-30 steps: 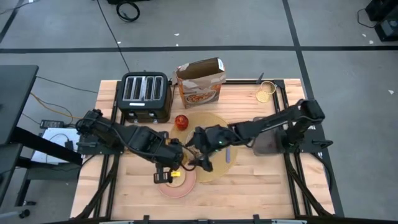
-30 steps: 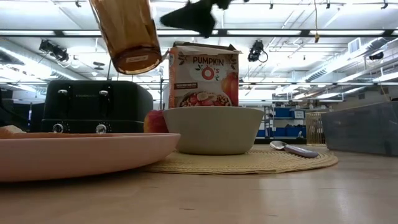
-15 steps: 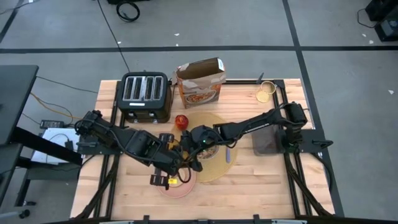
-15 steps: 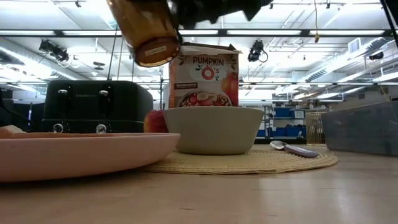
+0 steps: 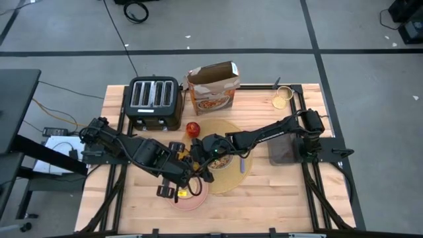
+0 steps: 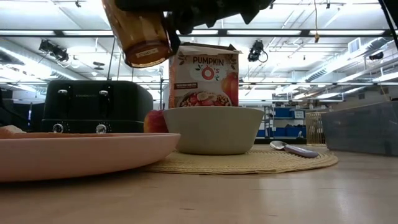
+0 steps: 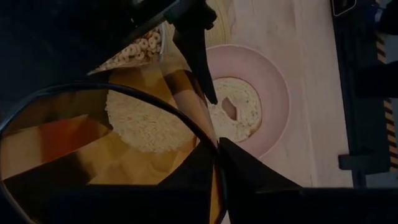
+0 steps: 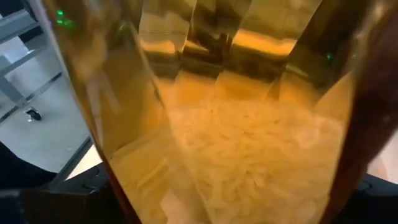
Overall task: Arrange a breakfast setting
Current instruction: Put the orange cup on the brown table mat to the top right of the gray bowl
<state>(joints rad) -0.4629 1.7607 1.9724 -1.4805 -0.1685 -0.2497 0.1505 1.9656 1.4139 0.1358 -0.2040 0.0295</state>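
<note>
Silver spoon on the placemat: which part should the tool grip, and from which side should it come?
Grip the silver spoon at mid-handle, coming straight down from above. It lies flat on the placemat, beside the cream bowl but apart from it, so the fingers can probably close across the thin handle; the wider scoop end would likely slip.

Bright, even light falls from ceiling strip lamps, seen in rows behind the cereal box [image 6: 203, 76] at table height. From above, my arms cast only soft, faint shadows on the pale tabletop [image 5: 277, 192]. The pink plate [image 6: 81, 154], nearest the low camera, is blurred, and the wood in front of it is soft too. The amber glass [image 8: 205, 112] fills my right wrist picture, out of focus, glowing gold with light passing through. My left wrist picture is mostly dark silhouette around the amber glass, with the plate beyond it well lit.
</note>
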